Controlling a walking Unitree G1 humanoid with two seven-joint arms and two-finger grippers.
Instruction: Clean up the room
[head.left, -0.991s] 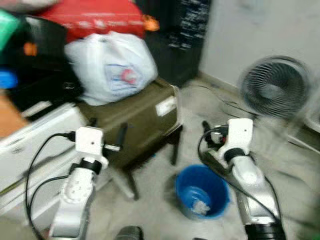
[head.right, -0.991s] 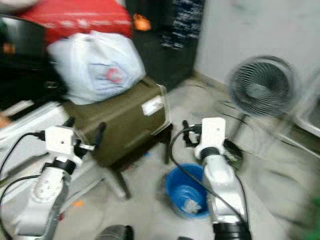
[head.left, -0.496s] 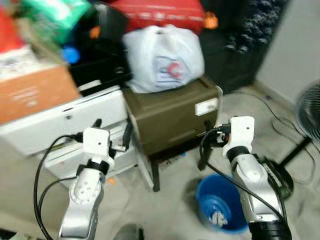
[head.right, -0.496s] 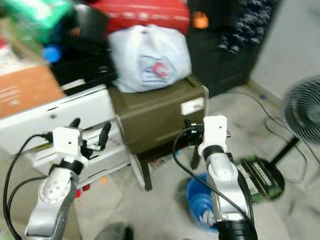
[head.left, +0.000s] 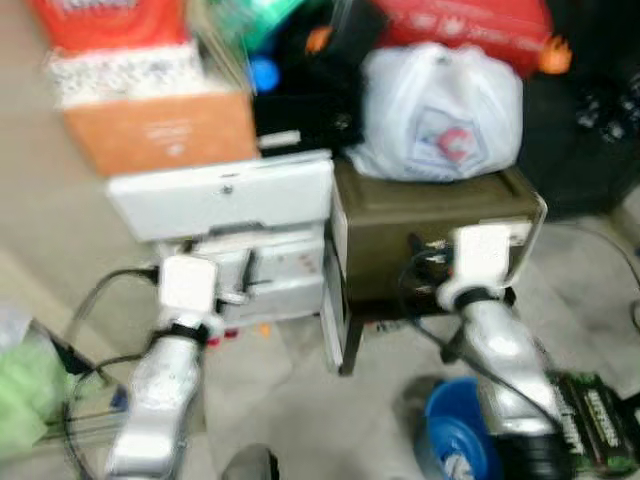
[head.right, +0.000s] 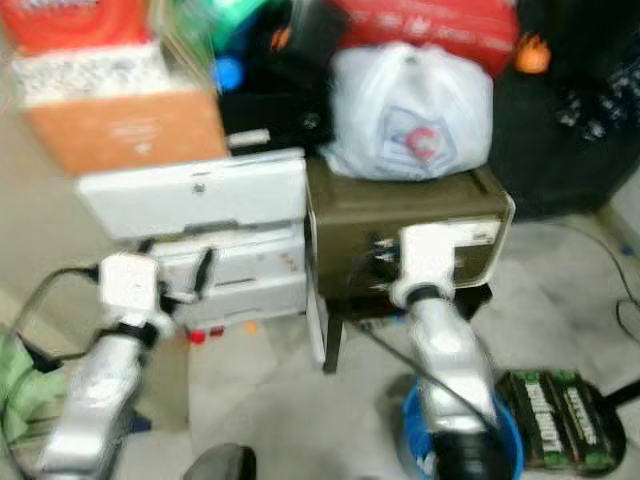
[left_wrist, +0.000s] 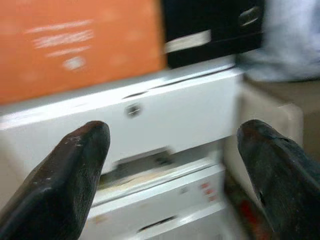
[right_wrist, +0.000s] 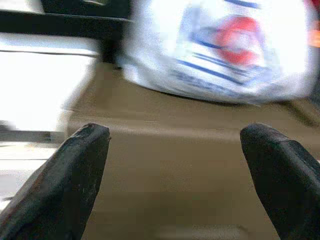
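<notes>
My left gripper (left_wrist: 172, 150) is open and empty, held in front of a white drawer unit (head.left: 225, 195) with an orange box (head.left: 165, 130) on top. My right gripper (right_wrist: 175, 150) is also open and empty, close to an olive-brown case (head.left: 420, 235). A white plastic bag (head.left: 440, 110) with a red and blue print sits on that case. Low at the right, beside my right arm, a blue bucket (head.left: 455, 445) stands on the floor with something white in it. The eye views are blurred.
A red bag (head.left: 460, 30) and dark clutter are piled behind the case. Something green (head.left: 25, 390) is at the far left. A green and black flat item (head.left: 590, 425) lies at the bottom right. Pale bare floor (head.left: 290, 400) runs between my arms.
The camera has swung left: the fan has left the picture, and the orange box and white drawer unit have come in. Both arms keep their pose, grippers open.
</notes>
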